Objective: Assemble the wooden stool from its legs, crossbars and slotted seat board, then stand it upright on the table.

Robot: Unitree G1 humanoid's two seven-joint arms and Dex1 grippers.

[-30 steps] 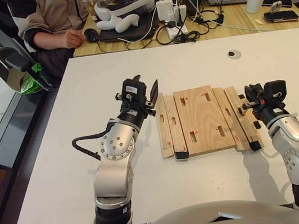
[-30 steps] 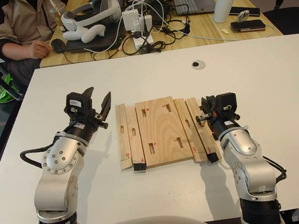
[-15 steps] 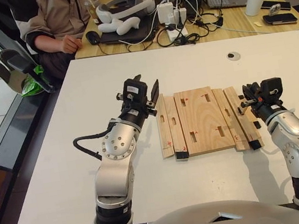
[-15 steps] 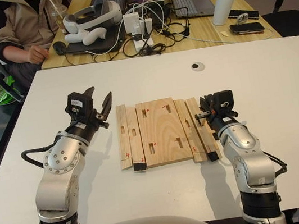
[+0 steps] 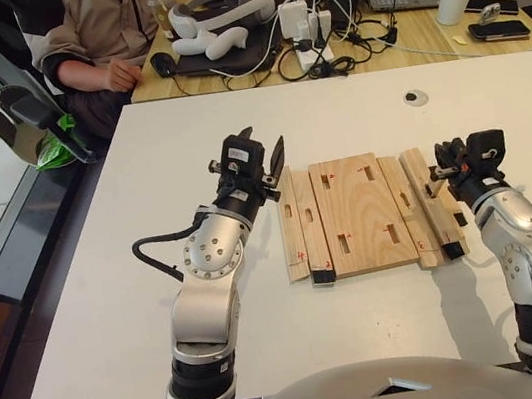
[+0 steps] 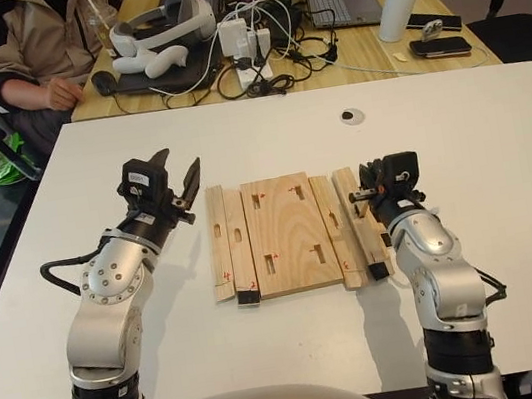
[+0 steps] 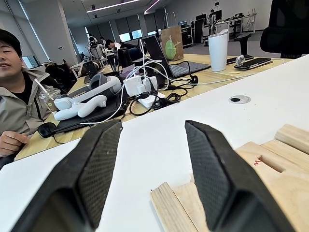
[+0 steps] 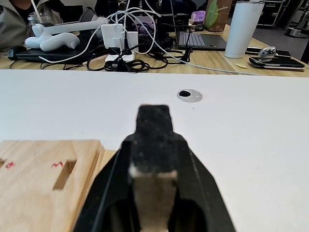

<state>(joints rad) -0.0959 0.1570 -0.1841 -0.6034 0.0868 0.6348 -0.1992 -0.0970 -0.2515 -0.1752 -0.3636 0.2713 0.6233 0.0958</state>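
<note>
On the white table [image 5: 188, 151], the slotted seat board [image 5: 358, 215] lies flat between stiff, probably light slats [image 5: 295, 220]. The right gripper [image 5: 441, 172] clamps the short crossbar sticking out of the outermost right slat [image 5: 435, 215], seemingly a sound hold. The left gripper [image 5: 263, 155] hovers spread.

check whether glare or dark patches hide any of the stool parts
Left eye view: the table is evenly lit, no glare on the seat board. Left wrist view: bright ceiling strips far behind the table. Right wrist view: the right hand, dark, covers the short crossbar it grips.
</note>
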